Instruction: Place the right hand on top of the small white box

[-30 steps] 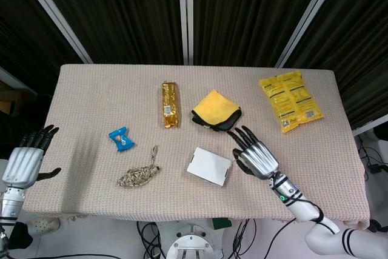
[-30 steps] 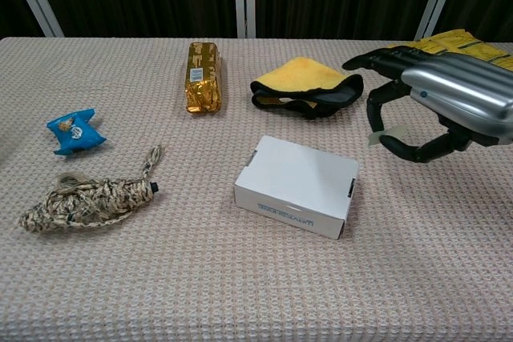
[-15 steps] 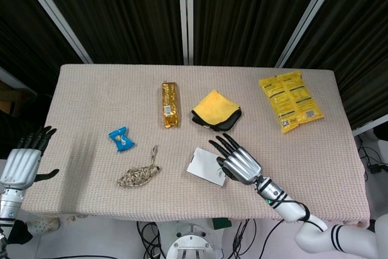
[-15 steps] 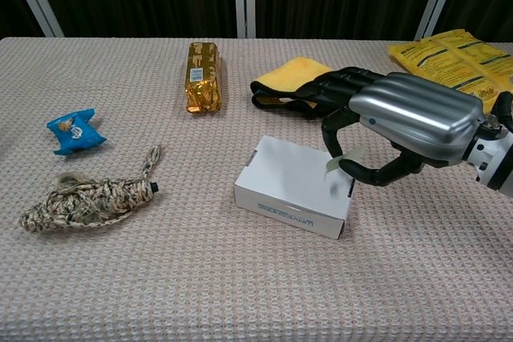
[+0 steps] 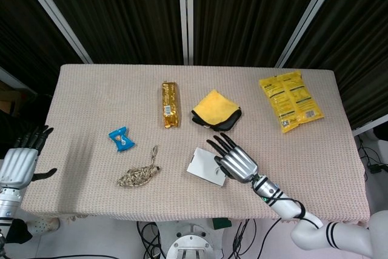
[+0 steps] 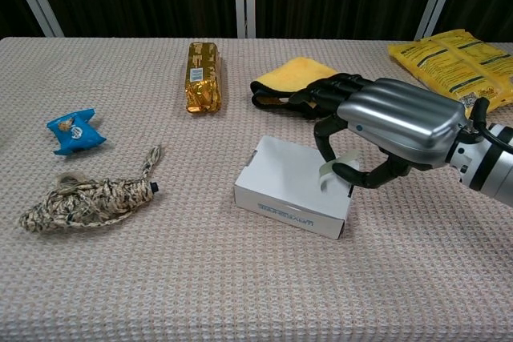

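The small white box (image 5: 203, 165) (image 6: 286, 183) lies flat near the front middle of the table. My right hand (image 5: 233, 160) (image 6: 382, 123) hovers palm down over the box's right half, fingers spread and pointing toward the far left, holding a small pale item. In the chest view the thumb hangs close above the box's right edge; contact cannot be made out. My left hand (image 5: 21, 162) stays off the table's left front corner, fingers apart and empty; the chest view does not show it.
A yellow and black cloth (image 5: 215, 111) (image 6: 306, 86) lies just behind the box. A gold bar packet (image 5: 170, 104), a blue wrapper (image 5: 120, 139) and a coiled rope (image 5: 139, 174) lie to the left. A yellow snack bag (image 5: 290, 100) sits far right.
My right hand has moved left from beside the box to over its right half, then crept slightly further over it. The left hand drifted a little left.
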`<action>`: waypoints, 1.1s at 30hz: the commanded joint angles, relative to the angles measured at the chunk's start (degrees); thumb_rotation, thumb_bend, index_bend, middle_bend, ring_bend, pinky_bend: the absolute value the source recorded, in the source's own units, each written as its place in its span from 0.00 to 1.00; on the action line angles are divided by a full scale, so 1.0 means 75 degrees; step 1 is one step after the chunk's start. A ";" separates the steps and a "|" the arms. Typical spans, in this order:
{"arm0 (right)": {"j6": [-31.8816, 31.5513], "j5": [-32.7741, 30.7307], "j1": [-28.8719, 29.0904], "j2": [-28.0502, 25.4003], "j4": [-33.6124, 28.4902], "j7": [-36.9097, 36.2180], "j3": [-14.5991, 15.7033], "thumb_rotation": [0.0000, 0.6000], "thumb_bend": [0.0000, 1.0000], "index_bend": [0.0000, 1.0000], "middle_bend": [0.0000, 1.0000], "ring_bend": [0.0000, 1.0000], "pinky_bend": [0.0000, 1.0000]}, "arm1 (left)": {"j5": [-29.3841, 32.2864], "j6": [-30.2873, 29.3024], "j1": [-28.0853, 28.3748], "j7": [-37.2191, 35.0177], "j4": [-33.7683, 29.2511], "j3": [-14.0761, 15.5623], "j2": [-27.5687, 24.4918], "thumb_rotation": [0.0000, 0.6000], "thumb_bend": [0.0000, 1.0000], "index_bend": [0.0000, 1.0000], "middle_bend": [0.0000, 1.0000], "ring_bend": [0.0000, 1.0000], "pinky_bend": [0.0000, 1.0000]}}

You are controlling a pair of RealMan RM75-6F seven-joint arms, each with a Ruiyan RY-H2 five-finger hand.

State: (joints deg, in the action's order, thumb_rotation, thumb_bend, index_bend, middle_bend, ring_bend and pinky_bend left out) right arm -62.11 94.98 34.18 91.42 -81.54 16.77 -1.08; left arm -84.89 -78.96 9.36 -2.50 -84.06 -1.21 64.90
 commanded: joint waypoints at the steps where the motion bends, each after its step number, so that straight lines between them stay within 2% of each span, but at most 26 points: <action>1: 0.0016 -0.0011 0.0021 0.0000 -0.0009 0.0010 0.0001 1.00 0.40 0.56 0.04 0.00 0.00 | 0.0013 0.0007 -0.0005 -0.0041 0.0039 -0.0004 0.0007 1.00 0.02 0.08 0.06 0.00 0.09; 5: 0.0065 -0.0028 0.0072 0.0002 -0.0035 0.0048 0.0005 1.00 0.39 0.49 0.04 0.00 0.00 | 0.0013 0.0032 0.0002 -0.0107 0.0092 -0.0004 0.0016 1.00 0.02 0.08 0.06 0.00 0.09; 14: 0.0074 -0.0051 0.0149 0.0063 -0.0004 0.0024 -0.0002 1.00 0.38 0.41 0.03 0.00 0.00 | 0.0002 0.0001 -0.0018 -0.0147 0.0123 -0.0005 0.0010 1.00 0.02 0.08 0.06 0.00 0.09; 22: -0.0016 -0.0032 0.0194 0.0077 0.0013 -0.0071 -0.0033 1.00 0.38 0.38 0.03 0.00 0.00 | 0.0006 0.0006 -0.0015 -0.0166 0.0122 -0.0016 0.0004 1.00 0.02 0.08 0.06 0.00 0.09; 27: -0.0296 0.0220 0.0145 -0.0073 -0.0089 -0.0306 0.0094 1.00 0.38 0.38 0.03 0.00 0.00 | 0.0006 0.0016 -0.0011 -0.0184 0.0128 -0.0019 -0.0008 1.00 0.02 0.08 0.06 0.00 0.09; 31: -0.0509 0.0486 0.0057 -0.0390 -0.0288 -0.0520 0.0324 1.00 0.48 0.38 0.03 0.00 0.00 | 0.0008 0.0030 -0.0012 -0.0205 0.0145 -0.0014 -0.0010 1.00 0.02 0.08 0.06 0.00 0.09; 33: -0.0501 0.0573 0.0049 -0.0553 -0.0385 -0.0609 0.0437 0.97 0.63 0.38 0.02 0.00 0.00 | 0.0012 0.0038 -0.0008 -0.0218 0.0159 -0.0017 -0.0002 1.00 0.02 0.08 0.06 0.00 0.09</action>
State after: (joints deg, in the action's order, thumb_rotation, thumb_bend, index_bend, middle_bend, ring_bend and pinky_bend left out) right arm -65.69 98.71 34.73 87.96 -83.88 12.73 1.58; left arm -84.81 -78.68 9.30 -4.15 -82.85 -1.33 64.89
